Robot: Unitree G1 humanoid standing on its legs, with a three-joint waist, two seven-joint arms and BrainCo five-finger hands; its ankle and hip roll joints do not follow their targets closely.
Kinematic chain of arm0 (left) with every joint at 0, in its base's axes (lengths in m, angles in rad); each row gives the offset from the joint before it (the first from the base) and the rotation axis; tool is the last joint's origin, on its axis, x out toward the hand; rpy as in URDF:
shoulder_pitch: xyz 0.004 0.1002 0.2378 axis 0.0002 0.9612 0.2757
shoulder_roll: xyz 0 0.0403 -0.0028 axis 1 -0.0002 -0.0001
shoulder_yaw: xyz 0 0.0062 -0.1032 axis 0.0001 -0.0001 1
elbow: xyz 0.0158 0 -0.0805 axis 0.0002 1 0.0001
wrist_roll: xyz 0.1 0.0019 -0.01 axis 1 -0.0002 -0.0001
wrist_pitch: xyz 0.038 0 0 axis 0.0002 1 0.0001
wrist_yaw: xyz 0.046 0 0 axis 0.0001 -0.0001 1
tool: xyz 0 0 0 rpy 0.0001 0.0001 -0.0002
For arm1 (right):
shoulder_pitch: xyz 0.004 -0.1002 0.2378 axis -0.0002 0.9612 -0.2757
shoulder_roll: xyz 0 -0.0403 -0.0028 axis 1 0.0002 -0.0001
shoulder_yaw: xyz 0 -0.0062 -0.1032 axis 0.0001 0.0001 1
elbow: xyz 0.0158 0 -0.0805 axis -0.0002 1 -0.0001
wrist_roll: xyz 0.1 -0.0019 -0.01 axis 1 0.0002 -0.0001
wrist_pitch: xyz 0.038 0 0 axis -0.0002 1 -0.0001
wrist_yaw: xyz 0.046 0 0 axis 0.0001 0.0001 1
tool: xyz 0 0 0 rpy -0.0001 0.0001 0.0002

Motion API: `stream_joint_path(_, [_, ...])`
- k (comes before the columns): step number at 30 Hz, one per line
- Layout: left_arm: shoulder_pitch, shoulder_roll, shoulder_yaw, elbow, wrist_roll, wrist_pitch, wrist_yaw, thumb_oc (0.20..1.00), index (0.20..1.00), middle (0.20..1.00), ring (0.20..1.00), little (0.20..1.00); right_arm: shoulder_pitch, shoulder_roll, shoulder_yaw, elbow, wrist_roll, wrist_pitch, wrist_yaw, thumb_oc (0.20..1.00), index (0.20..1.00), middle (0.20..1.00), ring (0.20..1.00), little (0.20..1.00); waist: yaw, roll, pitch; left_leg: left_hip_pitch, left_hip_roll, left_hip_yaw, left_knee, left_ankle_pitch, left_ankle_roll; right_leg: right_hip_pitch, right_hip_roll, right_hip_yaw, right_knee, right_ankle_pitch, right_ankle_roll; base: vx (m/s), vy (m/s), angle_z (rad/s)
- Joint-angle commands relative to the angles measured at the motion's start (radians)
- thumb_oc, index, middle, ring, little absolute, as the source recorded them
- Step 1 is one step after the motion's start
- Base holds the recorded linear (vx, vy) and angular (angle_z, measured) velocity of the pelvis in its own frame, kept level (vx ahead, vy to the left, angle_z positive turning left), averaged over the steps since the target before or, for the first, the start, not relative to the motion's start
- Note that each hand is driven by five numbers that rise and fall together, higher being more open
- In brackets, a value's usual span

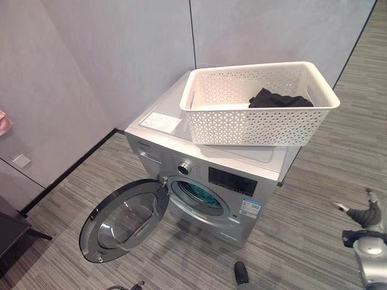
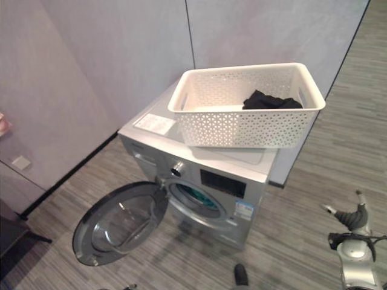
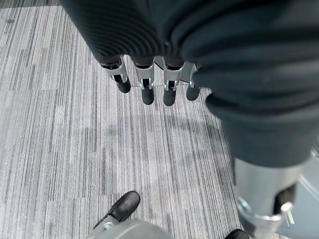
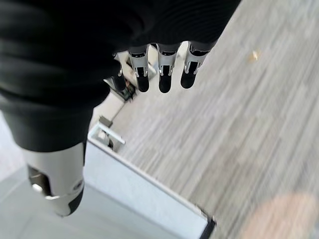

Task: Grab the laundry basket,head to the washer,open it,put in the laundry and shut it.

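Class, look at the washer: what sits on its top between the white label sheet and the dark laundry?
The basket's perforated near wall; the label sheet lies outside it, the dark laundry inside, in both eye views.

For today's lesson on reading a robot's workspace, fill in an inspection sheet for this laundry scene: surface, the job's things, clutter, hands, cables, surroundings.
Surface: flat grey top of the silver front-loading washing machine; grey striped floor around it.
Job's things: white perforated plastic laundry basket stands on the washer's top; dark garment lies inside it; round glass washer door swung open; teal cloth in the drum.
Clutter: white sheet on the washer's top.
Hands: left hand fingers straight, empty, above the floor; right hand likewise, empty.
Cables: a dark one at the right wrist.
Surroundings: pale grey wall panels behind the washer; wall socket; a pink thing at the edge, unclear.
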Motion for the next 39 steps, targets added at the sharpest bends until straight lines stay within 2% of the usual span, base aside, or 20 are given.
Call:
stream_joint_path(1, [-0.040, 0.063, 0.034, 0.060, 0.024, -0.016, -0.005, 1.000, 1.000, 1.000, 1.000, 1.000, -0.048, -0.018, -0.035, -0.028, -0.022, -0.059, -0.033, 1.000, 1.000, 1.000, 1.000, 1.000, 0.003, -0.117, -0.003, 0.024, 0.020, -0.020, 0.004, -0.017, -0.015, 0.035, -0.062, 0.036, 0.025, -0.062, 0.074, 0.00, 0.010, -0.09])
stream_joint_path(4, [-0.037, 0.063, 0.035, 0.058, 0.025, -0.016, -0.008, 1.000, 1.000, 1.000, 1.000, 1.000, -0.059, -0.029, -0.047, -0.054, -0.024, -0.062, -0.039, 1.000, 1.000, 1.000, 1.000, 1.000, 0.004, -0.116, -0.002, 0.024, 0.020, -0.019, 0.004, -0.018, -0.014, 0.034, -0.061, 0.039, 0.024, -0.061, 0.074, 0.00, 0.006, -0.06])
stream_joint_path(12, [-0.026, 0.063, 0.028, 0.031, 0.038, -0.019, -0.004, 1.000, 1.000, 1.000, 1.000, 1.000, -0.080, -0.097, -0.168, -0.251, -0.083, -0.079, -0.107, 1.000, 1.000, 1.000, 1.000, 1.000, 0.015, -0.109, -0.006, 0.022, 0.021, -0.029, 0.004, -0.019, -0.012, 0.041, -0.060, 0.036, 0.020, -0.066, 0.074, 0.00, 0.002, 0.01])
stream_joint_path(19, [-0.019, 0.062, -0.017, 0.007, 0.048, -0.026, -0.010, 1.000, 1.000, 1.000, 1.000, 1.000, -0.164, -0.217, -0.203, -0.315, -0.096, -0.085, -0.130, 1.000, 1.000, 1.000, 1.000, 1.000, 0.030, -0.107, -0.008, 0.018, 0.023, -0.038, 0.004, -0.018, -0.011, 0.045, -0.061, 0.028, 0.018, -0.068, 0.074, 0.00, 0.005, 0.03])
stream_joint_path(20, [-0.021, 0.062, -0.031, 0.006, 0.048, -0.027, -0.010, 1.000, 1.000, 1.000, 1.000, 1.000, -0.203, -0.262, -0.205, -0.326, -0.102, -0.085, -0.136, 1.000, 1.000, 1.000, 1.000, 1.000, 0.037, -0.107, -0.009, 0.017, 0.025, -0.040, 0.004, -0.017, -0.012, 0.047, -0.061, 0.023, 0.018, -0.069, 0.073, -0.01, 0.000, 0.03])
stream_joint_path(24, [-0.027, 0.058, -0.052, 0.017, 0.051, -0.026, -0.012, 1.000, 1.000, 1.000, 1.000, 1.000, -0.262, -0.306, -0.198, -0.333, -0.089, -0.090, -0.149, 1.000, 1.000, 1.000, 1.000, 1.000, 0.040, -0.110, -0.010, 0.016, 0.027, -0.045, 0.004, -0.015, -0.014, 0.052, -0.062, 0.020, 0.018, -0.071, 0.071, 0.00, -0.003, 0.02])
stream_joint_path(30, [-0.030, 0.066, -0.077, 0.030, 0.070, -0.026, -0.020, 1.000, 1.000, 1.000, 1.000, 1.000, -0.352, -0.427, -0.166, -0.372, -0.084, -0.094, -0.119, 1.000, 1.000, 1.000, 1.000, 1.000, 0.043, -0.117, -0.015, 0.014, 0.030, -0.051, 0.004, -0.012, -0.018, 0.057, -0.063, 0.012, 0.020, -0.074, 0.069, 0.00, -0.008, 0.03])
stream_joint_path(32, [-0.025, 0.068, -0.087, 0.029, 0.075, -0.028, -0.026, 1.000, 1.000, 1.000, 1.000, 1.000, -0.394, -0.477, -0.133, -0.367, -0.079, -0.094, -0.096, 1.000, 1.000, 1.000, 1.000, 1.000, 0.045, -0.119, -0.016, 0.015, 0.031, -0.050, 0.004, -0.011, -0.020, 0.058, -0.063, 0.011, 0.021, -0.075, 0.068, 0.00, 0.000, 0.00])
stream_joint_path(33, [-0.027, 0.077, -0.103, 0.028, 0.078, -0.033, -0.032, 1.000, 1.000, 1.000, 1.000, 1.000, -0.450, -0.534, -0.074, -0.344, -0.061, -0.096, -0.050, 1.000, 1.000, 1.000, 1.000, 1.000, 0.053, -0.127, -0.017, 0.015, 0.033, -0.050, 0.004, -0.009, -0.021, 0.058, -0.063, 0.009, 0.021, -0.074, 0.067, 0.00, 0.000, 0.00])
stream_joint_path(35, [-0.027, 0.079, -0.107, 0.027, 0.076, -0.034, -0.034, 1.000, 1.000, 1.000, 1.000, 1.000, -0.496, -0.563, -0.029, -0.317, -0.045, -0.097, -0.030, 1.000, 1.000, 1.000, 1.000, 1.000, 0.054, -0.129, -0.017, 0.015, 0.032, -0.050, 0.004, -0.008, -0.022, 0.058, -0.063, 0.009, 0.021, -0.073, 0.068, -0.02, -0.006, 0.00])
stream_joint_path(36, [-0.031, 0.098, -0.140, 0.026, 0.060, -0.040, -0.045, 1.000, 1.000, 1.000, 1.000, 1.000, -0.669, -0.629, 0.148, -0.202, 0.030, -0.096, 0.057, 1.000, 1.000, 1.000, 1.000, 1.000, 0.072, -0.148, -0.016, 0.013, 0.033, -0.048, 0.004, -0.002, -0.025, 0.057, -0.062, 0.009, 0.019, -0.069, 0.067, -0.04, -0.012, -0.08])
stream_joint_path(37, [-0.032, 0.098, -0.142, 0.028, 0.056, -0.042, -0.046, 1.000, 1.000, 1.000, 1.000, 1.000, -0.764, -0.645, 0.259, -0.137, 0.041, -0.094, 0.085, 1.000, 1.000, 1.000, 1.000, 1.000, 0.069, -0.150, -0.015, 0.012, 0.033, -0.046, 0.004, 0.002, -0.026, 0.057, -0.062, 0.011, 0.020, -0.068, 0.066, -0.04, -0.008, -0.01])
stream_joint_path(38, [-0.031, 0.094, -0.138, 0.028, 0.056, -0.042, -0.046, 1.000, 1.000, 1.000, 1.000, 1.000, -0.793, -0.647, 0.287, -0.125, 0.044, -0.097, 0.085, 1.000, 1.000, 1.000, 1.000, 1.000, 0.066, -0.146, -0.015, 0.012, 0.032, -0.045, 0.004, 0.002, -0.026, 0.056, -0.062, 0.012, 0.020, -0.068, 0.066, 0.00, 0.000, 0.00])
stream_joint_path(39, [-0.033, 0.098, -0.147, 0.029, 0.051, -0.044, -0.050, 1.000, 1.000, 1.000, 1.000, 1.000, -0.875, -0.661, 0.387, -0.060, 0.048, -0.086, 0.131, 1.000, 1.000, 1.000, 1.000, 1.000, 0.069, -0.153, -0.014, 0.012, 0.032, -0.045, 0.004, 0.005, -0.027, 0.058, -0.062, 0.011, 0.020, -0.068, 0.066, -0.02, -0.009, 0.08])
